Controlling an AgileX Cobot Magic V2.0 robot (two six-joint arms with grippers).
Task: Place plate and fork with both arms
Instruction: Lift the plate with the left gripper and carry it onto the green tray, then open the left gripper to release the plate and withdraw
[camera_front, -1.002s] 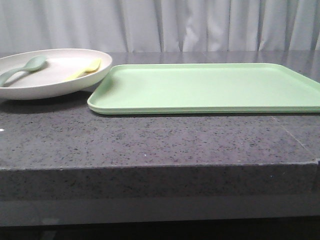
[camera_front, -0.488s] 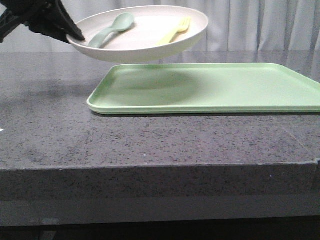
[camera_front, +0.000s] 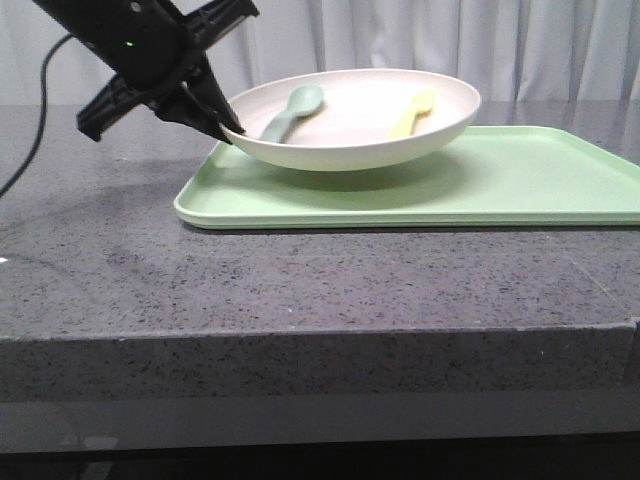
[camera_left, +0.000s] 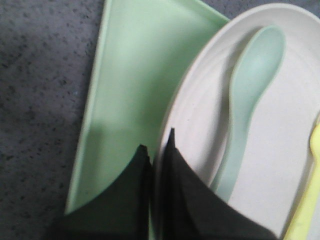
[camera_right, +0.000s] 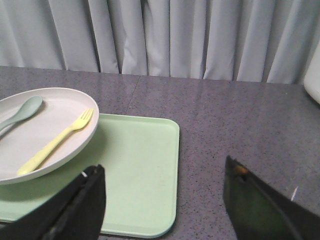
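Left gripper (camera_front: 228, 128) pinching plate (camera_front: 350, 140) rim over tray (camera_front: 520, 190), right gripper (camera_right: 165, 200) wide; could tip, sliding fork (camera_front: 412, 114) and spoon (camera_front: 292, 108) off.

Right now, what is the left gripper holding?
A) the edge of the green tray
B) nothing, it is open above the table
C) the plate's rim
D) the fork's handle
C: in the left wrist view the left gripper has its fingers closed on either side of the plate rim, and the front view shows the plate held over the green tray, with the fork and spoon lying in it.
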